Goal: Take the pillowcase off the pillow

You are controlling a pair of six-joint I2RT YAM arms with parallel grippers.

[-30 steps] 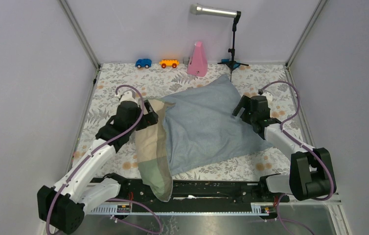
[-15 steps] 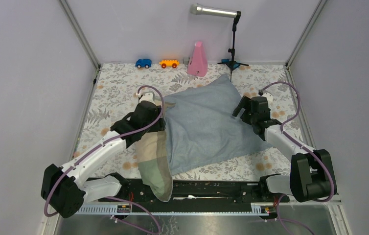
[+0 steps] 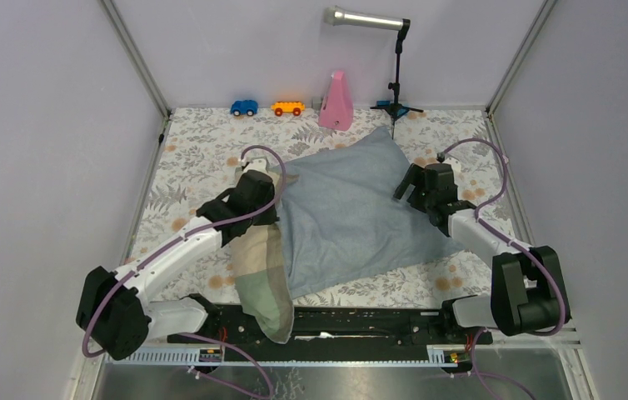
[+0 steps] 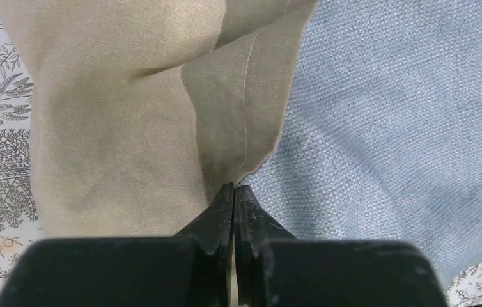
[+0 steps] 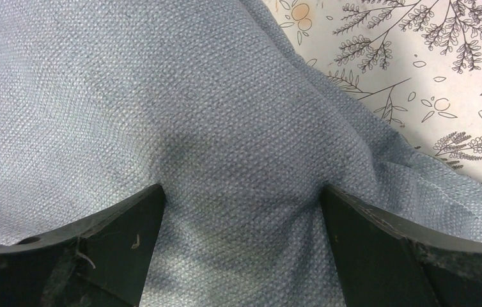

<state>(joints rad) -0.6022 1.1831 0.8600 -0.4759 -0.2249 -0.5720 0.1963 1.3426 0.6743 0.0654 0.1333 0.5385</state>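
The task is judged to be at its start: the pillowcase (image 3: 352, 212) is spread across the middle of the tabletop (image 3: 202, 150), plump and filled, and the pillow is taken to be wholly inside it, since no cream fabric is seen in any view. The beige-olive band (image 3: 262, 267) at the mouth end is turned toward the left and near side, and its lower end is draped past the near edge onto the black rail. The left pincer (image 4: 234, 192) is brought together on the hem where the band meets the blue-grey cloth, with the fabric puckered toward its tips, so a grip on the mouth is judged to be made. The right pincer (image 5: 238, 198) is held with its jaws wide apart, set down over the blue-grey cloth at the pillowcase's right side, nothing being clamped. All of the peeling is left to be done: the mouth is yet to be drawn back and the pillow bared and freed. The tabletop is covered in a pale print of leaves and orange blossoms. Along the far edge a blue toy car (image 3: 244, 107), an orange toy wagon (image 3: 287, 108), a pink tapered object (image 3: 336, 102) and a black stand (image 3: 395, 79) bearing a silver cylinder are lined up. The space is enclosed by plain pale grey walls and metal corner posts.
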